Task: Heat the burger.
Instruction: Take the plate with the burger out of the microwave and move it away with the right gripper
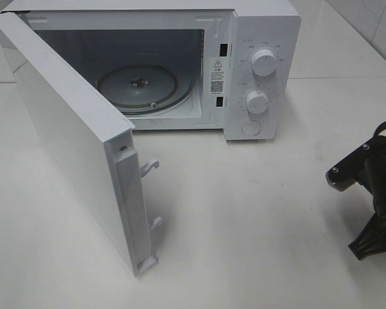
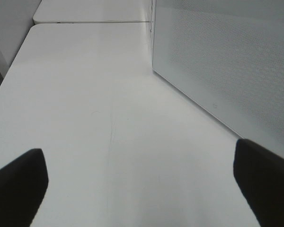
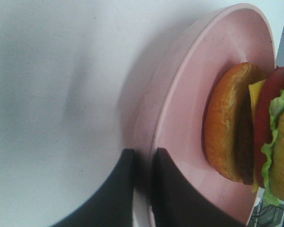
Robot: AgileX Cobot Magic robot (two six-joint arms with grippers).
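Microwave: white boxy microwave oven (image 1: 264, 71) at the back of the white table (image 1: 257, 212), two round white dials one above the other on its right panel, a round button below them.
Door: white microwave door (image 1: 71, 141) swung wide toward the front left, latch hooks showing on its free edge; the left wrist view shows its perforated inner face (image 2: 227, 61) standing close by.
Cavity: dark, round glass turntable (image 1: 141, 87) on the floor, nothing on it.
Burger: small round burger with brown bun, green lettuce, yellow and red layers (image 3: 248, 127), sitting on the flat pink round plate (image 3: 189, 118); seen only in the right wrist view, not in the high view.
Plate: rim pinched between the right gripper's dark fingers (image 3: 173, 189); a white surface lies behind it, contact with it cannot be told.
Right gripper (image 3: 143, 189): jaws closed thin on the plate's edge, one finger on each face of the rim.
Right arm: black, at the right edge of the high view (image 1: 373, 193), well apart from the microwave.
Left gripper (image 2: 142, 189): jaws spread wide, two dark fingertips (image 2: 19, 184) at opposite sides of its view, nothing between them, bare table beneath, beside the door.
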